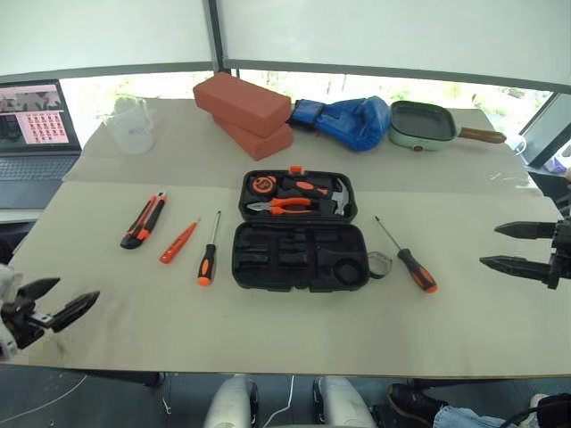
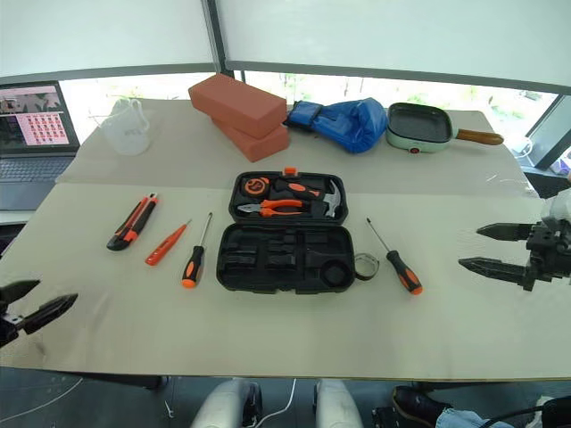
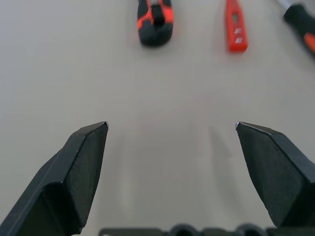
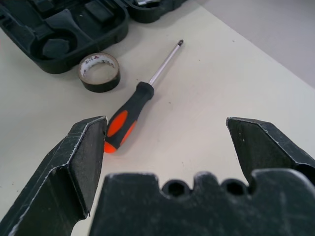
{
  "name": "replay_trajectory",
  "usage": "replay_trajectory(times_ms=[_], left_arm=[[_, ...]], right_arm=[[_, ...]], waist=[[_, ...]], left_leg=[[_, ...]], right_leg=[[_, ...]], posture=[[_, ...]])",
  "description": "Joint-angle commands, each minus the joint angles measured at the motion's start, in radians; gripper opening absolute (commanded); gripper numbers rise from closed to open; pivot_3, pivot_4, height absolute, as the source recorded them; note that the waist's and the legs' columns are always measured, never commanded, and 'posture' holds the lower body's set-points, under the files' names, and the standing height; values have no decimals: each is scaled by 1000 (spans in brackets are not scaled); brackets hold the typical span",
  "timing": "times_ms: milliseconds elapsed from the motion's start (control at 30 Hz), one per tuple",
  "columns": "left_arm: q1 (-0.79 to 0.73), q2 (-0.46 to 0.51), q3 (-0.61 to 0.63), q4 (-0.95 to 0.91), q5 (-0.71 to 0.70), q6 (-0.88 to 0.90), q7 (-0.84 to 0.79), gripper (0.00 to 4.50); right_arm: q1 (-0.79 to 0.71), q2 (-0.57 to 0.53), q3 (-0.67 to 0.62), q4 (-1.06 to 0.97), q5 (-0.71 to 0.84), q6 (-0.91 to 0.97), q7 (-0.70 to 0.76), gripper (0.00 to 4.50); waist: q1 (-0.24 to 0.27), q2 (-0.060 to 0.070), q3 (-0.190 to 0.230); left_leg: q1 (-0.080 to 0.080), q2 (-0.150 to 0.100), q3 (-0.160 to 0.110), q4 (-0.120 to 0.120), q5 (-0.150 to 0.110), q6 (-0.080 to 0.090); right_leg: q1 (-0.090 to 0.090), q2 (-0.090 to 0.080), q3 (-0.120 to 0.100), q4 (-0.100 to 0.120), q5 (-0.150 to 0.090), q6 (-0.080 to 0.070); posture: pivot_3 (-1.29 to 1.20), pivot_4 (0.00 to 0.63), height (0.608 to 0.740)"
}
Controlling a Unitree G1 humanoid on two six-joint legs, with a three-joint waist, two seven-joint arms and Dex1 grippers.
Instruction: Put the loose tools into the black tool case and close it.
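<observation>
Since not everything is stowed yet, the black moulded-plastic tool case (image 1: 299, 232) lies open at the centre of the pale surface (image 1: 268, 330), recesses up. At its 9 o'clock lie the orange-and-black utility knife (image 1: 144, 220), thin all-orange screwdriver (image 1: 179, 241) and a black-and-orange-handled steel screwdriver (image 1: 208, 252); its twin (image 1: 407, 257) lies at 3 o'clock beside a dark tape roll (image 1: 379, 264). The left end effector (image 1: 49, 303) and right end effector (image 1: 522, 247) hang low and wide apart, jaws spread, empty, flanking the work, likely ready to reach inward.
</observation>
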Motion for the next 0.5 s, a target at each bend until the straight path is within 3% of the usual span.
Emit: replay_trajectory(times_ms=[33, 267, 367, 500], left_arm=[[-107, 55, -72, -29, -17, 74, 50, 4476], [-308, 86, -230, -125, -97, 239, 105, 4476], [-414, 80, -306, -204, -154, 430, 209, 4476], [-636, -45, -358, -265, -220, 800, 410, 4476]], right_arm=[[9, 9, -65, -206, 96, 99, -33, 4490], [92, 49, -105, -569, 225, 241, -99, 4490], [107, 68, -103, -702, 272, 280, -137, 4490], [99, 102, -77, -847, 316, 315, -210, 4490]], waist=[[0, 0, 0], [1, 0, 0], [2, 0, 0], [5, -1, 0]], left_leg=[[0, 0, 0, 0, 0, 0], [-1, 0, -1, 0, 0, -1], [-1, -1, -1, 0, 0, -1], [-2, -2, -4, 1, 0, 0]], right_leg=[[0, 0, 0, 0, 0, 0], [0, 0, 0, 0, 0, 1], [0, 0, 0, 0, 1, 2], [1, 1, 0, 1, 1, 3]], posture=[[0, 150, 738], [0, 150, 738], [0, 150, 738], [0, 150, 738]])
